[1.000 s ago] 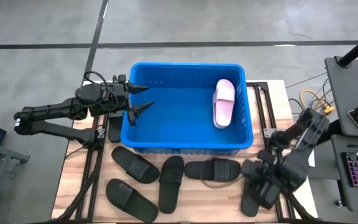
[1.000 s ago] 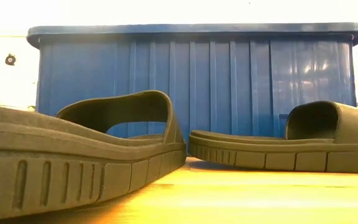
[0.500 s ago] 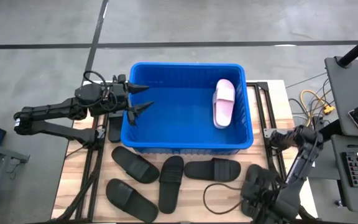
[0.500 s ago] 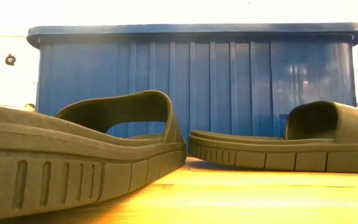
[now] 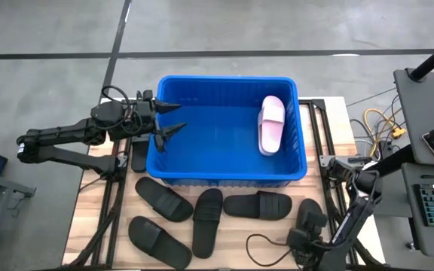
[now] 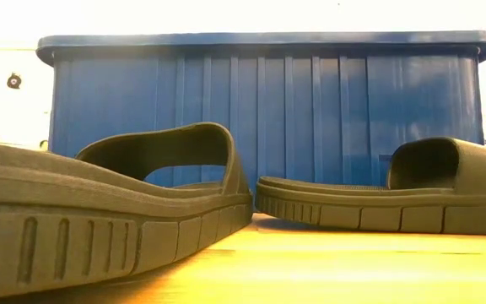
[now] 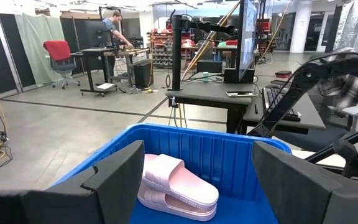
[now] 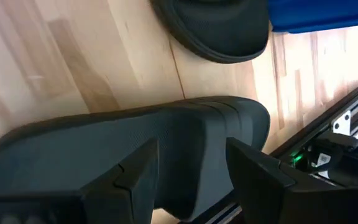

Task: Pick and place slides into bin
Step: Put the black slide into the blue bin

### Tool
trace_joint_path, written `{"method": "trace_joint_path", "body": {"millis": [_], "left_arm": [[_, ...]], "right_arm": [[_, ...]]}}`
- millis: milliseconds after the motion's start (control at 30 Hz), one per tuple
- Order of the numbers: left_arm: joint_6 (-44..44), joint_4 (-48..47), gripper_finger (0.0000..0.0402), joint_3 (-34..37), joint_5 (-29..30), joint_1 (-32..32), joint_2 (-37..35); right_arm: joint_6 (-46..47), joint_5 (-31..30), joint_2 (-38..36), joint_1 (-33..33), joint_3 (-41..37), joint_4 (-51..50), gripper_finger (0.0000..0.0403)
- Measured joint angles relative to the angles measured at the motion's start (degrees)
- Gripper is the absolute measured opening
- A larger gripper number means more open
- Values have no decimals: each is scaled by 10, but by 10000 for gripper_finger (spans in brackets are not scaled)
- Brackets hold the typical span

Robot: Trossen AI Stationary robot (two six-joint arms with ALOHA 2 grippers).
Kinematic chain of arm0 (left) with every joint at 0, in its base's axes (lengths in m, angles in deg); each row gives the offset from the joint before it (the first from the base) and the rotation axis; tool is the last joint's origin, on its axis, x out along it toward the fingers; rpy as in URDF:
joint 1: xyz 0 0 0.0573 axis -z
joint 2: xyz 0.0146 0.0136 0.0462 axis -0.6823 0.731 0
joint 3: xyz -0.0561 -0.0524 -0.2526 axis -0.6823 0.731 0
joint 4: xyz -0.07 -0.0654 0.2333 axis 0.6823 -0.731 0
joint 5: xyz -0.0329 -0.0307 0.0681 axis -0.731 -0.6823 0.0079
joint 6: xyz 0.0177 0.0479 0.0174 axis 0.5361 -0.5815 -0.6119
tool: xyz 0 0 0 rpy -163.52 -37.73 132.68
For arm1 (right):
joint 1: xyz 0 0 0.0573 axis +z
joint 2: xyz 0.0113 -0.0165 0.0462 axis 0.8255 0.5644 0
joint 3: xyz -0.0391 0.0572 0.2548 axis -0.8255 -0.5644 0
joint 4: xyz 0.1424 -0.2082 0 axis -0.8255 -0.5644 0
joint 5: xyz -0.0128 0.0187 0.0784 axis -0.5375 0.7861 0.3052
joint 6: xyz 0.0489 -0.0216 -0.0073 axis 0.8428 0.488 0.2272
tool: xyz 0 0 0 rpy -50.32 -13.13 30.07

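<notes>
Overall finding: two pink slides lie in the bin [image 5: 224,80]; every black slide is outside it on the table [image 5: 230,245].
Change noted: within the last second the right arm has swung back from the table's right side toward its front edge, and the right gripper [image 5: 301,242] now sits low at the front right corner.
Right claw: fingers stand partly apart; its wrist view shows the black slide at the right [image 8: 135,155] lying directly beyond them, with nothing visibly clamped (contact cannot be confirmed).
Left claw: the left gripper [image 5: 168,120] hovers over the bin's left end, spread wide and empty, unmoved over that second.
Remaining stock: four black slides in front of the bin [image 5: 163,199] [image 5: 207,220] [image 5: 258,205] [image 5: 157,239], a fifth at the right [image 5: 312,217] just beside the right gripper.
Assessment: the shift reads as lining up on the fifth slide for a pick; the task is at an early stage.
Risk: a loose cable [image 5: 266,239] lies near that gripper.
</notes>
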Motion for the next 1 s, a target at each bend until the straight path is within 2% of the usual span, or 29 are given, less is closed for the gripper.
{"method": "trace_joint_path", "body": {"millis": [167, 433, 600, 733, 933, 1000], "left_arm": [[0, 0, 283, 0, 0, 0, 0], [0, 0, 283, 0, 0, 0, 0], [0, 0, 283, 0, 0, 0, 0], [0, 0, 283, 0, 0, 0, 0], [0, 0, 283, 0, 0, 0, 0], [0, 0, 283, 0, 0, 0, 0]], "right_arm": [[-23, 7, 35, -5, 0, 0, 176], [-78, 55, 73, -21, -3, -1, 175], [-69, 57, 77, -21, -8, -2, 168], [-69, 60, 77, -21, -9, -3, 134], [-72, 84, 76, -22, -10, 5, 26], [-59, 103, 76, -22, -13, 1, 16]]}}
